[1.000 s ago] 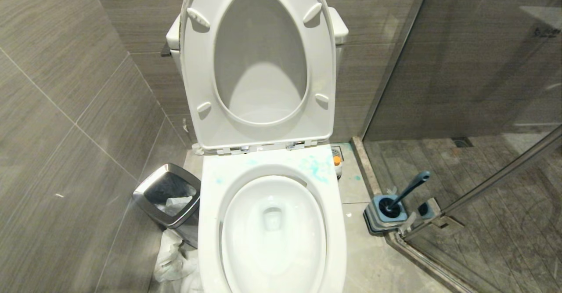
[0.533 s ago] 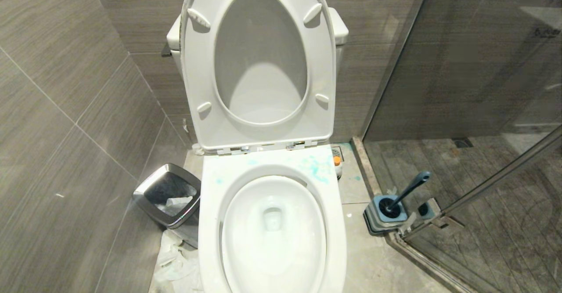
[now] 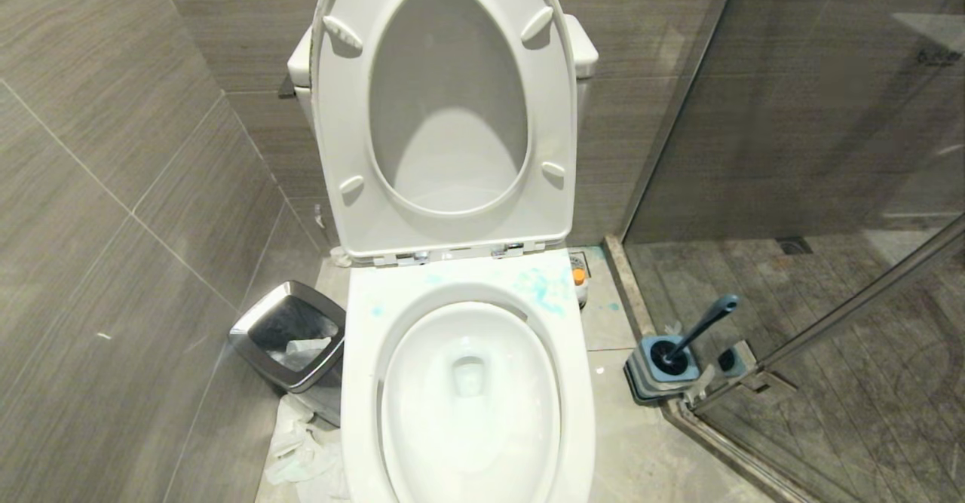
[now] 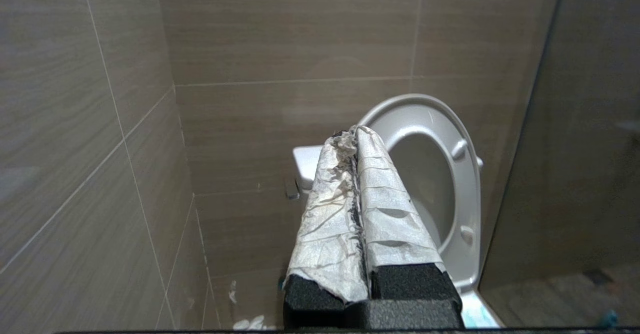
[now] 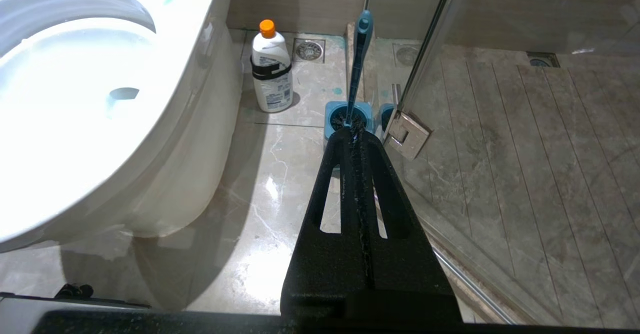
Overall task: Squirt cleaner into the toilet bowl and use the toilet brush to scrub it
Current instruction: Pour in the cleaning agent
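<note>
Right wrist view: I am keeping both claws closed and empty, right claw [image 5: 354, 136] facing the slim blue-grey toilet brush [image 5: 358, 63]; the small white orange-capped cleaner bottle [image 5: 270, 71] standing beside the white ceramic toilet bowl [image 3: 467, 382] needs gripping first.

Tiled bathroom: toilet bowl [image 3: 467, 390] (beside glass shower [image 3: 814, 111]).
</note>
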You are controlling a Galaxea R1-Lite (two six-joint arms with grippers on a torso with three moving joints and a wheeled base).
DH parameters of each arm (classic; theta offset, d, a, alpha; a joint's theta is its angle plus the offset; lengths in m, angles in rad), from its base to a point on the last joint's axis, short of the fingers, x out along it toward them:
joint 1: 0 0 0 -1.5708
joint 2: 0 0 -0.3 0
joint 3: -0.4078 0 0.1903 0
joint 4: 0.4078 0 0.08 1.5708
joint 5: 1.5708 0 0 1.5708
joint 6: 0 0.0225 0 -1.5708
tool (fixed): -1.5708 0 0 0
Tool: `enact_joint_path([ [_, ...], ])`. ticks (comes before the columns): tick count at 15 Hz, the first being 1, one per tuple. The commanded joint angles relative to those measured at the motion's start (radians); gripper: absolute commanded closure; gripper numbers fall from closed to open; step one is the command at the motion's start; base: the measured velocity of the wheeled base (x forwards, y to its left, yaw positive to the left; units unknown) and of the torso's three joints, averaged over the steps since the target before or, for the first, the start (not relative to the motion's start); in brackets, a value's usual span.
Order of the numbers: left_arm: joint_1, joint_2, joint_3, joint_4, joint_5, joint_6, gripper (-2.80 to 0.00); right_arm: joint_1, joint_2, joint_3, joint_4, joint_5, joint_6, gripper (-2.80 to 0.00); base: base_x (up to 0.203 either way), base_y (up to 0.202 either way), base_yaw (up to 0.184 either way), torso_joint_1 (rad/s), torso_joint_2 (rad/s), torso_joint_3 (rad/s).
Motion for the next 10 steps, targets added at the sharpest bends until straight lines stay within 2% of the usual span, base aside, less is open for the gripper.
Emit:
enact_joint_path([
  [1,0.017,-0.127,0.038,0.049,-0.013,0.011,0.00,0.000,0.001,0.000,0.000,0.001,0.000,0.00,0.000,0.000,0.000,0.000,0.00,0.000],
  [4,0.058,-0.211,0.083,0.099,-0.080,0.010,0.00,0.002,0.001,0.000,0.000,0.001,0.000,0.00,0.000,0.000,0.000,0.000,0.00,0.000],
  [8,0.071,-0.392,0.162,0.271,-0.147,0.009,0.00,0.000,0.001,0.000,0.000,0.001,0.000,0.00,0.000,0.000,0.000,0.000,0.00,0.000],
  [10,0.072,-0.398,0.215,0.269,-0.162,-0.001,0.00,0.000,0.001,0.000,0.000,0.001,0.000,0.00,0.000,0.000,0.000,0.000,0.00,0.000],
])
